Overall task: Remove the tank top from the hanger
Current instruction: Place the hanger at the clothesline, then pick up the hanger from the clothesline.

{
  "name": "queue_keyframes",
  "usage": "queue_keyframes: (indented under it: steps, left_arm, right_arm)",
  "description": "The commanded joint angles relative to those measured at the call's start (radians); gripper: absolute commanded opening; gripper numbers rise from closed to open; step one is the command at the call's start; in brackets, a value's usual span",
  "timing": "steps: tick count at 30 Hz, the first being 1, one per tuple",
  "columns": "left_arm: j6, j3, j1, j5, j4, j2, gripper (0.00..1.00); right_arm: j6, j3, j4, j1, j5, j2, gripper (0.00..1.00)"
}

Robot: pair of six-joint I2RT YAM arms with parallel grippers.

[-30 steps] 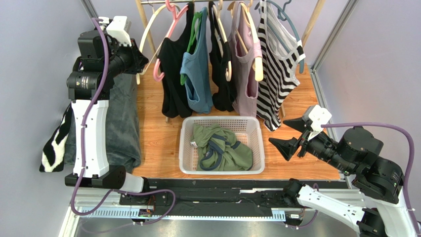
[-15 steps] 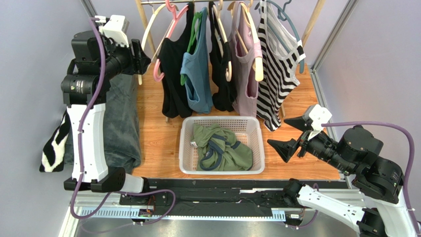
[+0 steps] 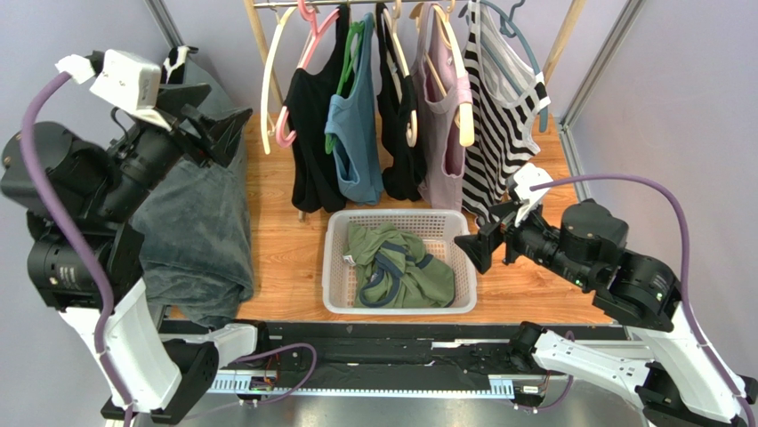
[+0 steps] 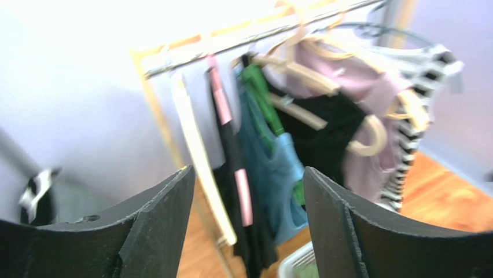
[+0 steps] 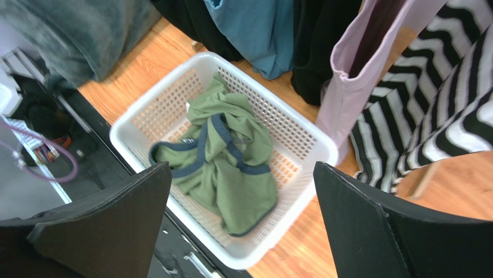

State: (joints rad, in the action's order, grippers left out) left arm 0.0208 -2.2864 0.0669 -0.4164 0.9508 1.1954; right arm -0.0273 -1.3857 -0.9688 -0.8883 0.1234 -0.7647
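Note:
Several tank tops hang on hangers from the rail: a black one (image 3: 311, 142) on a pink hanger (image 3: 286, 133), a blue one (image 3: 354, 142) on a green hanger, another black one (image 3: 398, 133), a lilac one (image 3: 442, 133) and a striped one (image 3: 498, 124). A cream hanger (image 3: 270, 80) at the rail's left end is bare. My left gripper (image 3: 212, 116) is open, raised left of the rail and facing it; in its wrist view the gripper (image 4: 247, 174) frames the cream and pink hangers. My right gripper (image 3: 485, 233) is open beside the striped top, above the basket's right edge.
A white basket (image 3: 400, 214) below the rail holds a crumpled green tank top (image 3: 396, 267), also seen through my right gripper (image 5: 242, 168). A grey cloth (image 3: 196, 222) drapes over the left side. Wooden rack posts stand at both ends of the rail.
My left arm has risen and swung out toward the left, and its jaws have opened. My right arm has moved left toward the basket and striped top, its jaws wider.

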Motion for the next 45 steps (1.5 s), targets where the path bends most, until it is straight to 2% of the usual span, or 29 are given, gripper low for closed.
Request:
queue_keyframes:
  steps: [1, 4, 7, 9, 14, 19, 22, 29, 36, 45]
  left_arm:
    - [0.062, 0.070, 0.045, -0.156, -0.087, 0.049, 0.71]
    - [0.027, 0.105, 0.143, -0.101, -0.086, 0.095, 0.70]
    - [0.001, 0.073, 0.220, 0.001, -0.086, 0.131, 0.76]
    - [0.017, 0.038, 0.224, 0.025, -0.087, 0.148, 0.79]
    - [0.022, -0.010, 0.225, 0.048, -0.099, 0.178, 0.80]
    - [0.018, -0.019, 0.235, 0.047, -0.106, 0.208, 0.80]
    - [0.007, -0.021, 0.238, 0.062, -0.109, 0.227, 0.80]
    - [-0.016, -0.007, 0.240, 0.102, -0.110, 0.260, 0.80]
    - [-0.042, -0.013, 0.240, 0.172, -0.115, 0.305, 0.80]
    - [-0.056, -0.021, 0.240, 0.185, -0.119, 0.354, 0.79]
  right_arm:
    - [-0.157, 0.028, 0.108, 0.002, 0.044, -0.013, 1.00]
    - [-0.200, 0.010, 0.093, 0.003, -0.005, -0.050, 1.00]
    - [-0.203, -0.019, 0.074, 0.003, -0.063, -0.061, 1.00]
    - [-0.189, 0.006, 0.119, 0.002, -0.093, -0.039, 1.00]
    - [-0.276, 0.109, 0.261, 0.003, 0.027, 0.111, 1.00]
    - [-0.206, 0.114, 0.251, 0.003, 0.048, 0.110, 0.99]
    - [-0.210, 0.097, 0.208, 0.003, 0.134, 0.084, 0.95]
    - [-0.237, 0.082, 0.174, 0.003, 0.073, 0.035, 0.91]
    - [-0.261, 0.105, 0.183, 0.003, 0.073, 0.073, 0.91]
    - [-0.264, 0.116, 0.173, 0.003, 0.082, 0.107, 0.90]
